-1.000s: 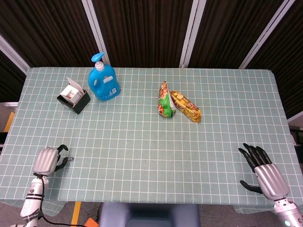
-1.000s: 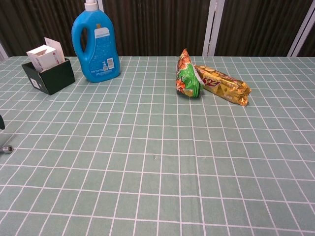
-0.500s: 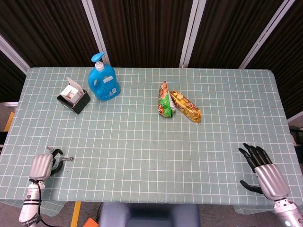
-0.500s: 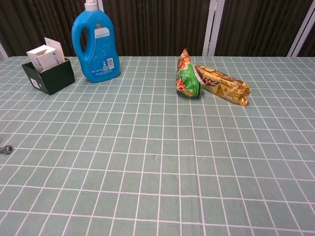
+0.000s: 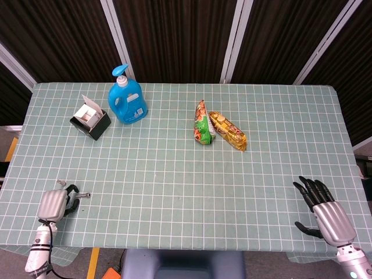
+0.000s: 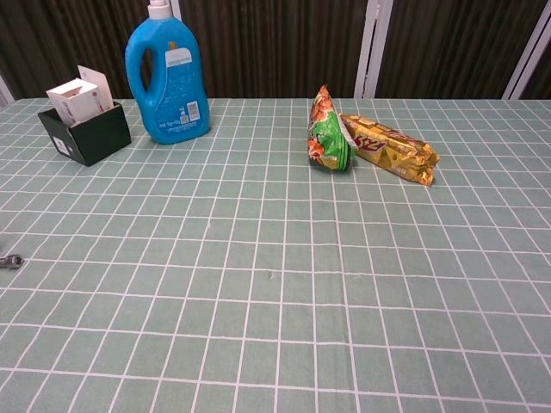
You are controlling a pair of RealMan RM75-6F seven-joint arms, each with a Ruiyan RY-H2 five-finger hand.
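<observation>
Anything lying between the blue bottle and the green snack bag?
No. In the head view, only bare checked tablecloth runs from the blue bottle to the green snack bag; the chest view shows the same.

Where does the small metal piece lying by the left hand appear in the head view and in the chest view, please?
Head view: the small metal piece lies near the table's front left corner, just right of the left hand.
Chest view: it shows at the far left edge, about mid-height; the hand is out of frame.
Shared landmark: the blue detergent bottle, far behind it.
</observation>
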